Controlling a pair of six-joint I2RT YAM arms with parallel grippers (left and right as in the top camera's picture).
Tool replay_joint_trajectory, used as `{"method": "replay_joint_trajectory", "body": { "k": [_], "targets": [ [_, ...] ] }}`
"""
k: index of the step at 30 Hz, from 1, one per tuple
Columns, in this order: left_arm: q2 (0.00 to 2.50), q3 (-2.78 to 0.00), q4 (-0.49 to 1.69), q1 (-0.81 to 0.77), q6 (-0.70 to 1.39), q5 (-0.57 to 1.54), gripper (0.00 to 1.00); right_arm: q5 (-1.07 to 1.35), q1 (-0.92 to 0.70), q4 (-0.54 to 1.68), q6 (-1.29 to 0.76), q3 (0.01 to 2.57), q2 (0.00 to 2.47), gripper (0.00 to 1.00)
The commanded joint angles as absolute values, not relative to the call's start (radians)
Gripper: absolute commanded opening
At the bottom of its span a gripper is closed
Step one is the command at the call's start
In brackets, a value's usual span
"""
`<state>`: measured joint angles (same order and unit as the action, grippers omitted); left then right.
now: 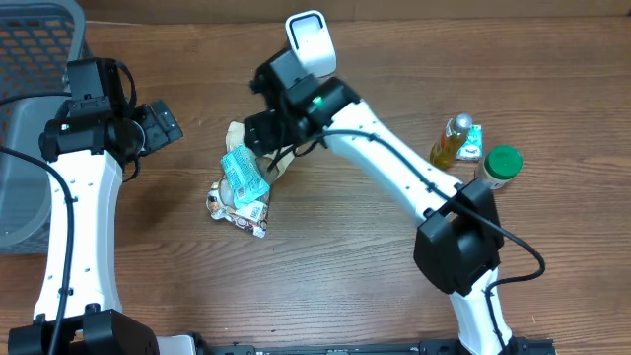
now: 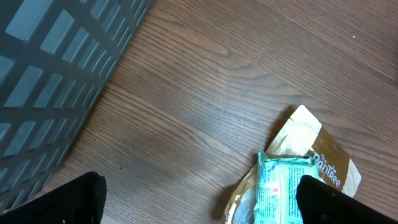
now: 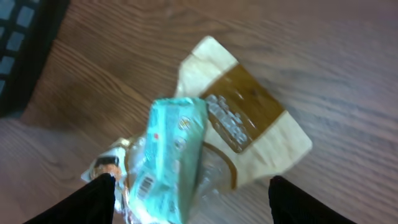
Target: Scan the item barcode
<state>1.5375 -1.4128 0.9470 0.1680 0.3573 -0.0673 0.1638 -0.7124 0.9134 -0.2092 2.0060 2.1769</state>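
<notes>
A teal snack packet (image 1: 244, 176) lies on a small pile at the table's middle, over a beige and brown pouch (image 1: 237, 136) and a foil packet (image 1: 235, 207). My right gripper (image 1: 260, 131) hovers just above the pile's far end. In the right wrist view its jaws (image 3: 191, 182) stand wide open. The teal packet (image 3: 169, 155) sits blurred below them, untouched by either finger, with a small barcode (image 3: 145, 185) showing. My left gripper (image 1: 163, 123) is open to the left of the pile. In the left wrist view (image 2: 199, 185) the teal packet (image 2: 280, 186) lies by its right finger.
A grey slatted basket (image 1: 30, 69) fills the far left corner. A white scanner-like head (image 1: 309, 41) stands behind the right wrist. At the right stand a bottle of yellow liquid (image 1: 454, 141) and a green-lidded jar (image 1: 501, 165).
</notes>
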Motion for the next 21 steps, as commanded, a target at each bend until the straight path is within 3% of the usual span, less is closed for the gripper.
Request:
{"method": "replay_joint_trajectory", "body": {
  "k": [1, 21],
  "targets": [
    [1.531, -1.420, 0.945, 0.170, 0.344, -0.070, 1.00, 0.052, -0.748, 0.891, -0.209, 2.002, 2.156, 0.78],
    [1.531, -1.420, 0.945, 0.170, 0.344, -0.070, 1.00, 0.053, -0.798, 0.867, -0.209, 2.002, 2.236, 0.72]
  ]
}}
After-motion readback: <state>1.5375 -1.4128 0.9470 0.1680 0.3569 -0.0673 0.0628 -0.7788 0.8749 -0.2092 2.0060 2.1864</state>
